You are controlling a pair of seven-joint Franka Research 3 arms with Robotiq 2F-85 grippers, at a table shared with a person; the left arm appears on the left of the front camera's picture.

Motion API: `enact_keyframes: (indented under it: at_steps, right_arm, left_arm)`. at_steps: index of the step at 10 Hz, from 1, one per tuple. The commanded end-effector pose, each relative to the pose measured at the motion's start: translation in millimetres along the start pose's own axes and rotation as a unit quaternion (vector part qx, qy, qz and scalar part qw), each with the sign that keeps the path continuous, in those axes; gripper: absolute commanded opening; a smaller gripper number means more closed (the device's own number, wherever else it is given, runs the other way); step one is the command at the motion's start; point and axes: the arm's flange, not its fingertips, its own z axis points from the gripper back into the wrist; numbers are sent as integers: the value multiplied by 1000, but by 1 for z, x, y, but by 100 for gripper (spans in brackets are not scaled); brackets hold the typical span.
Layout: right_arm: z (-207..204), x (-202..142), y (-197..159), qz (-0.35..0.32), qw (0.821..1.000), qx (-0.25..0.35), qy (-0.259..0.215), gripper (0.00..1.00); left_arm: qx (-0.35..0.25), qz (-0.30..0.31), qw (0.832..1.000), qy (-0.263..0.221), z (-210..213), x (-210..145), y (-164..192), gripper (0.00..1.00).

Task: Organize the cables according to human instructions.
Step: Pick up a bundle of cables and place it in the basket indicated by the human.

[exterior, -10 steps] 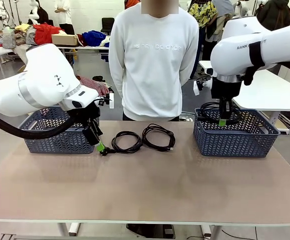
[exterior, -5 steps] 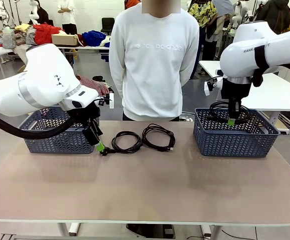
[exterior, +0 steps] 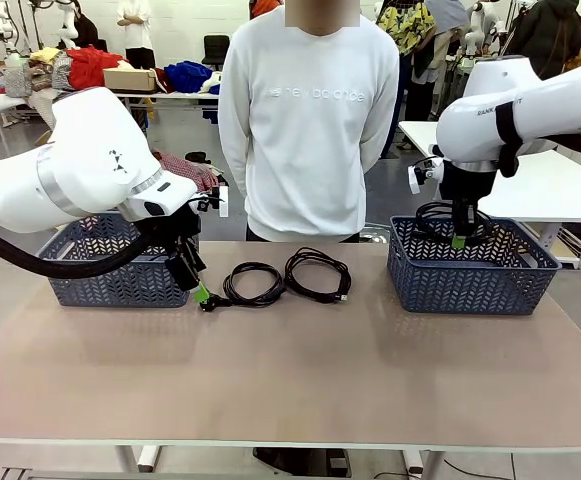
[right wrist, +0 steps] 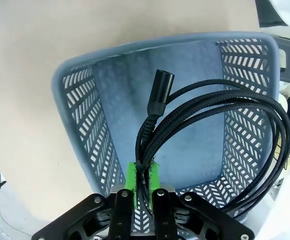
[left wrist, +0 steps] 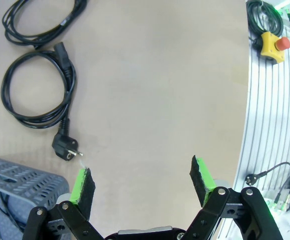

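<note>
Held cable: a coil of black braided cord, the held cable [right wrist: 224,120], is gripped at one bunched spot, and its loops and a cylindrical plug end are seen over the floor of the right basket [right wrist: 80,105].
Right gripper: the right gripper [right wrist: 142,176] is pressed together on the held cable, with the cord strands squeezed between the green pads; in the front view it is placed over the inside of the right basket, about level with the rim.
Contact with the basket: whether the lowest loops touch the basket floor cannot be told.
Right basket: it is set at the far right part of the table [exterior: 290,380], close to the far edge.
Cables on the table: two coils are laid side by side near the middle of the far edge, between the baskets; the plugged coil [left wrist: 35,85] lies nearer the left basket, and the second coil [left wrist: 40,20] lies just beside it, towards the right basket.
Plug: a round black plug [left wrist: 65,148] with two pins ends the plugged coil and points at the left gripper's nearer pad.
Left gripper: the left gripper [left wrist: 142,182] is spread wide with nothing between its pads, well above the table, just beside the plug.
Left basket: the left basket [left wrist: 15,172] is set at the far left part of the table, just beside the left gripper.
Person: a person [exterior: 308,120] in a white sweatshirt is stood at the far edge, behind the two coils.
</note>
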Motion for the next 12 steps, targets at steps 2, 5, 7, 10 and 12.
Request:
enact_keyframes:
  at_steps: [2, 5, 7, 10, 12]
  right_arm:
    - [4, -4, -8, 8, 1000, 2, 13, 12]
    - [3, -2, -3, 4, 1000, 12, 22, 12]
    - [-1, 0, -8, 3, 1000, 8, 22, 12]
    - [-8, 3, -11, 5, 1000, 8, 27, 48]
    - [-4, 2, -9, 3, 1000, 18, 20, 68]
  left_arm:
    - [2, 2, 1000, 1, 1, -1, 0, 100]
    - [2, 2, 1000, 1, 1, -1, 0, 100]
    - [2, 2, 1000, 1, 1, -1, 0, 100]
    - [2, 2, 1000, 1, 1, -1, 0, 100]
    - [2, 2, 1000, 1, 1, -1, 0, 100]
